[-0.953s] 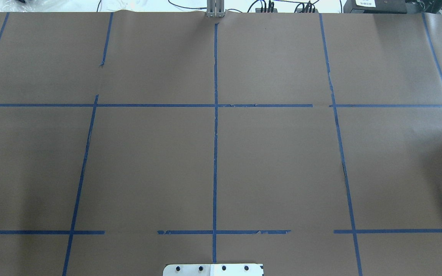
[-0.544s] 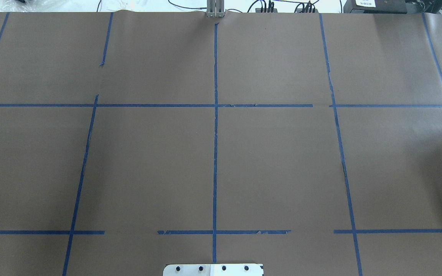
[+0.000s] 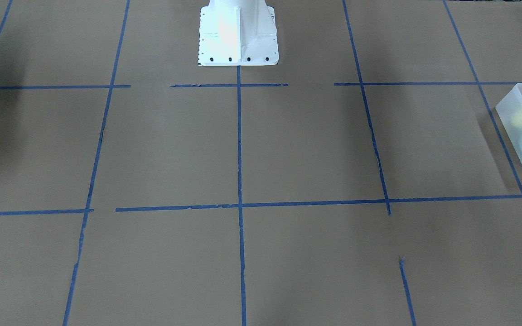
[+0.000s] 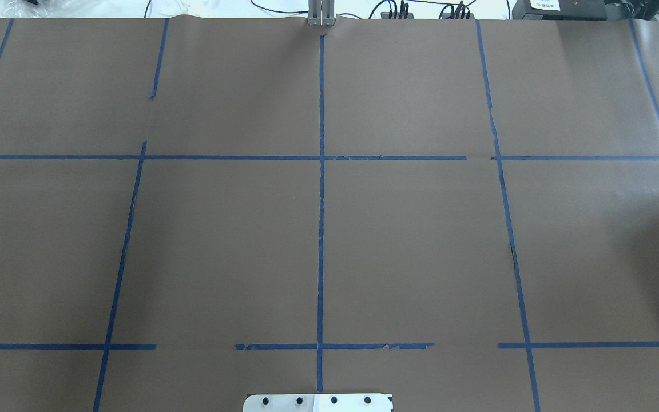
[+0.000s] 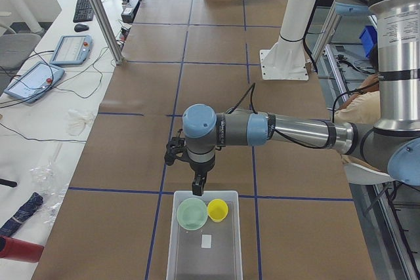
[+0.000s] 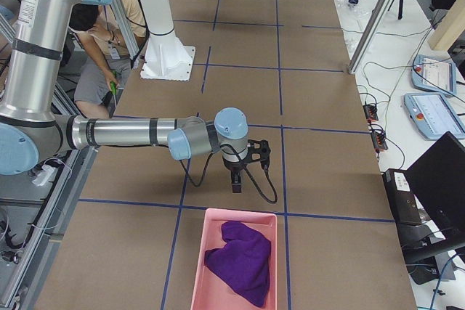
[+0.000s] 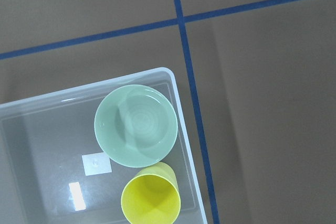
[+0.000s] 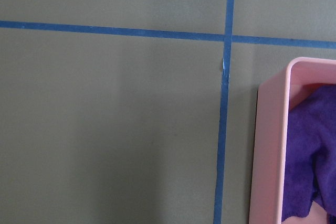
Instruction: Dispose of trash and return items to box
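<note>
The translucent white box [image 5: 172,244] stands at the table's left end. In it lie the mint-green bowl [image 5: 192,214] and the yellow cup [image 5: 217,210], side by side. The left wrist view looks down on the bowl [image 7: 135,125], the cup [image 7: 150,199] and the box's corner [image 7: 177,103]. The box [image 3: 512,120] also shows at the front-facing view's right edge. My left gripper [image 5: 197,188] hangs just above the box's near rim; I cannot tell whether it is open or shut. My right gripper [image 6: 236,185] hangs over bare table beside the pink bin; I cannot tell its state either.
A pink bin [image 6: 197,266] with a purple cloth [image 6: 240,259] in it stands at the table's right end; its rim [image 8: 268,145] shows in the right wrist view. The white robot base [image 3: 237,34] stands mid-table. Blue tape lines grid the brown cover. A seated person is behind the robot.
</note>
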You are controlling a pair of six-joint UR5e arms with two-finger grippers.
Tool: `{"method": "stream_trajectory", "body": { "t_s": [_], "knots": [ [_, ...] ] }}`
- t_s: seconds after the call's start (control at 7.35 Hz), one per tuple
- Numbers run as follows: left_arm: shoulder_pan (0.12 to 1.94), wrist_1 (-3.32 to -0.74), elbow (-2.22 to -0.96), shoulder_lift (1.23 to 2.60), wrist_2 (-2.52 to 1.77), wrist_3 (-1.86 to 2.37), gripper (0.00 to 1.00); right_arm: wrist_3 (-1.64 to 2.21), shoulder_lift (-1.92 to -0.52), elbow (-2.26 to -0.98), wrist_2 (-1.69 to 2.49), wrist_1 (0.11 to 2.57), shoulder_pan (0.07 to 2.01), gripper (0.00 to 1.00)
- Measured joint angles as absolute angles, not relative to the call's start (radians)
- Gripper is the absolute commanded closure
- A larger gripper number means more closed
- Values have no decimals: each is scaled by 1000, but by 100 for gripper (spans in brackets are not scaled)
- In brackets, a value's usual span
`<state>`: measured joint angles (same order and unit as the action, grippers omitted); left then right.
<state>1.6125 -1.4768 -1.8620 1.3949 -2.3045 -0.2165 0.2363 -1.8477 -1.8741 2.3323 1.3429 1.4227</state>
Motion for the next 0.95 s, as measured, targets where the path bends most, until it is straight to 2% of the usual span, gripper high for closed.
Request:
{"method": "stream_trajectory", "body": {
  "t_s": [0.54, 0.95],
  "knots": [
    [1619, -1584, -1781, 1391, -2366, -217, 0, 115, -1861, -1894, 2362, 1343, 1460, 0],
    [1648, -1586, -1790, 1383, -2371, -218, 0, 109, -1857, -1879, 2358, 1345, 1461, 0]
  ]
}}
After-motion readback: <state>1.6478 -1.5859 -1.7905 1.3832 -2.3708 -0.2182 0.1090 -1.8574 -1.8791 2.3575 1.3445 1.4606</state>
